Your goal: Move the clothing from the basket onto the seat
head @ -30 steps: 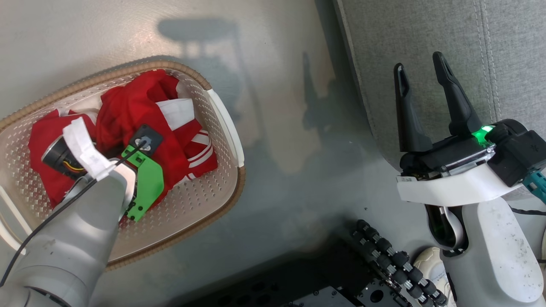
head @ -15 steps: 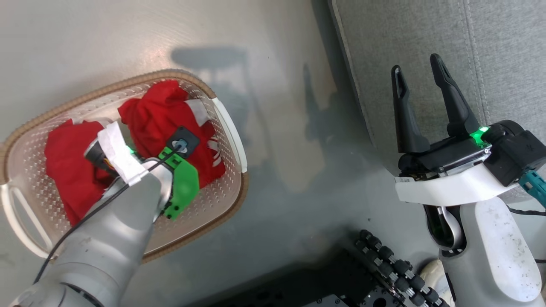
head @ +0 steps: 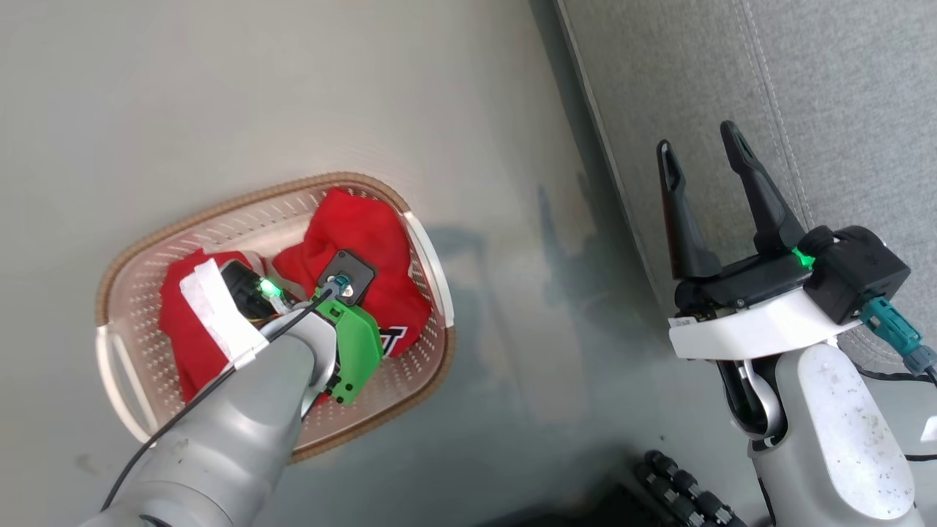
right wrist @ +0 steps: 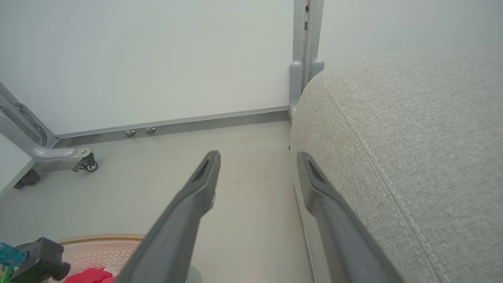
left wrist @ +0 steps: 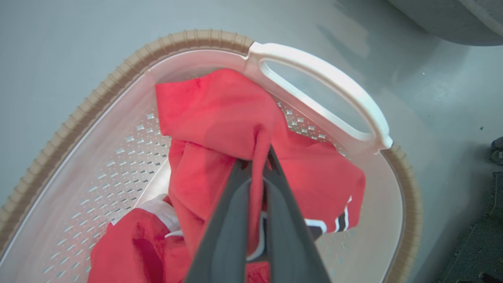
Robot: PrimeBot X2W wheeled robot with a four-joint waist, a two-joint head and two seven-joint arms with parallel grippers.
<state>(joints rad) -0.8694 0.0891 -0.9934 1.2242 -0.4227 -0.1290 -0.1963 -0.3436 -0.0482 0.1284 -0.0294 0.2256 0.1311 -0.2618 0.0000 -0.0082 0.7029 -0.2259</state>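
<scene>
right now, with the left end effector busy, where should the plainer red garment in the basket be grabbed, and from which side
Pinch a crumpled fold of the plain garment beside its white trim, coming straight down from above. It lies bunched low on the basket floor, so the walls likely block a sideways approach. The left end effector is shut on the lettered garment.
</scene>
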